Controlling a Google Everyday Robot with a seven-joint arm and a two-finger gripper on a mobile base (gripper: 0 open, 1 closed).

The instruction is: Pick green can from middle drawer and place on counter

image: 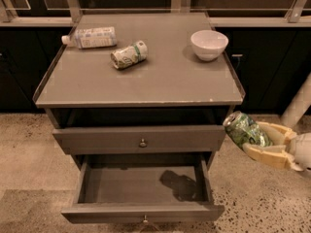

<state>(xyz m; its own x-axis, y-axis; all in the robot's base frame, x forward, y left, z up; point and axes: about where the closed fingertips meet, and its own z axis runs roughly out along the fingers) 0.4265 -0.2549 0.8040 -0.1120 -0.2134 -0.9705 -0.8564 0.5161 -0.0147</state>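
Note:
My gripper (265,139) is at the right of the cabinet, below the counter's right front corner, shut on the green can (244,129). The can is dark green and shiny, tilted with its silver end up-left, held in the air beside the closed upper drawer. The middle drawer (143,212) is pulled open below, and its grey floor shows only a dark shadow. The counter (170,76) is the flat grey-brown top of the cabinet.
On the counter lie a white-labelled plastic bottle (91,37) at the back left, a paler cream-and-green can (129,55) on its side, and a white bowl (209,44) at the back right. The closed upper drawer (141,139) has a round knob. A white post (297,103) stands at the right.

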